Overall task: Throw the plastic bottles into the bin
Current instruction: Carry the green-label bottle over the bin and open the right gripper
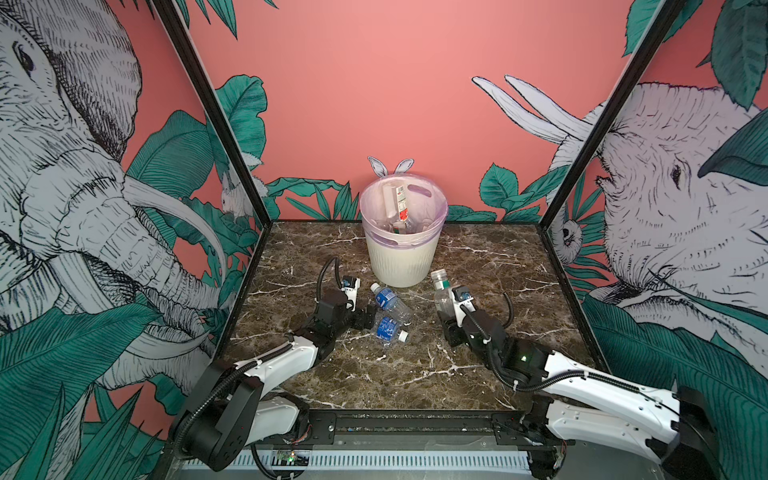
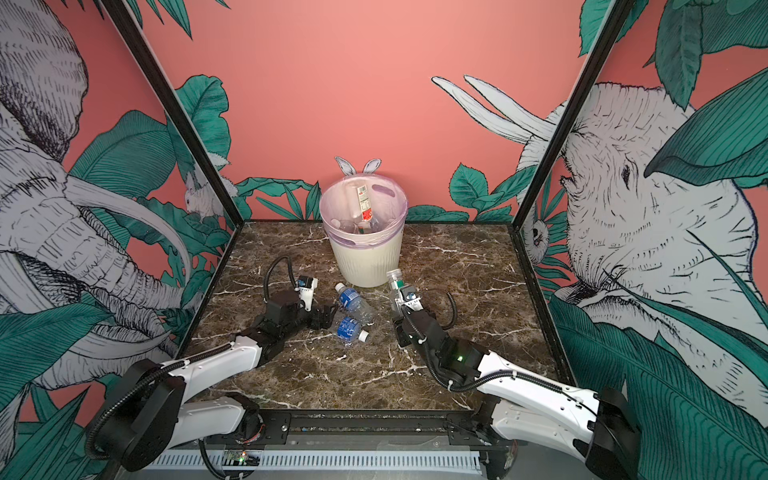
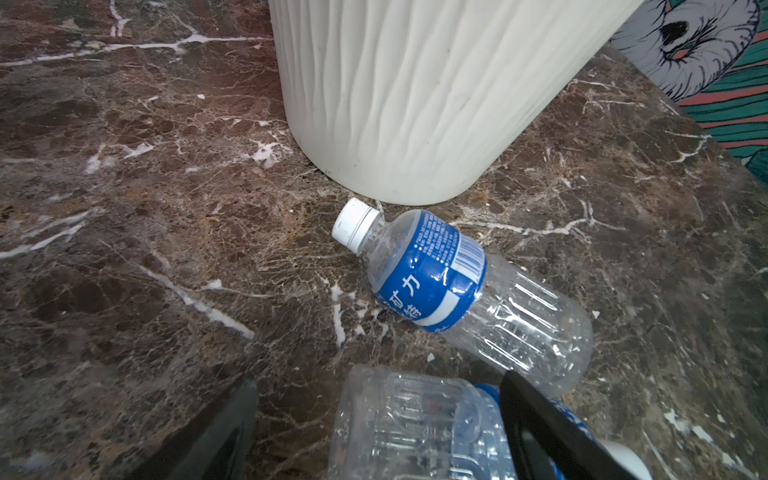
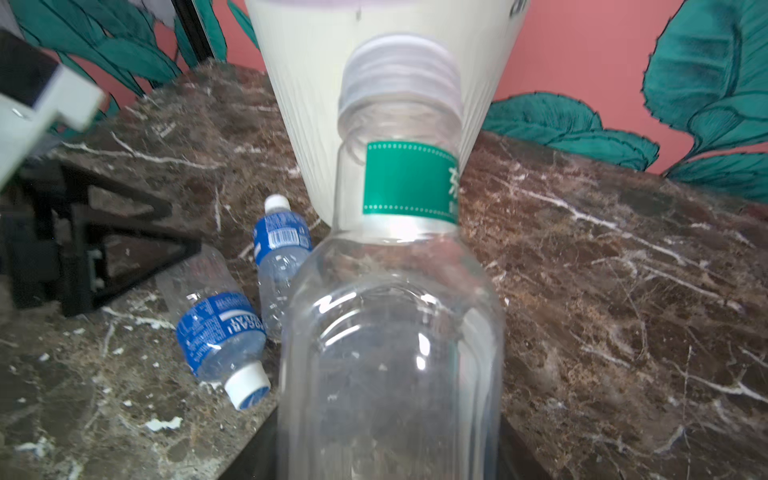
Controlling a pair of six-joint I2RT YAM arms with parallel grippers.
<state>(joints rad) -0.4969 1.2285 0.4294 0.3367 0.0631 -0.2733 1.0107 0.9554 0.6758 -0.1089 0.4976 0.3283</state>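
Now I see: brown marble tabletop (image 1: pixel 490 257), elephant-mural walls (image 1: pixel 673 187) | blue-label bottle (image 3: pixel 432 274), Chinese print | left hand (image 1: pixel 368 318) spread | right hand (image 1: pixel 445 312) pinching green-label bottle (image 1: pixel 440 286).

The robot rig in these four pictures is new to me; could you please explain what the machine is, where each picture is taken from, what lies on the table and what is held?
These are two white-and-black robot arms, each ending in a two-fingered gripper, at a marble table. Two pictures look down from a camera head over both arms; the other two come from cameras on the wrists. At the back stands a cream bin with a lilac liner, holding discarded bottles. On the table lie two blue-labelled bottles: the farther bottle by the bin's foot and the nearer bottle. The left gripper is open, its fingers either side of the nearer bottle's base. The right gripper is shut on the green-labelled bottle, held neck up.
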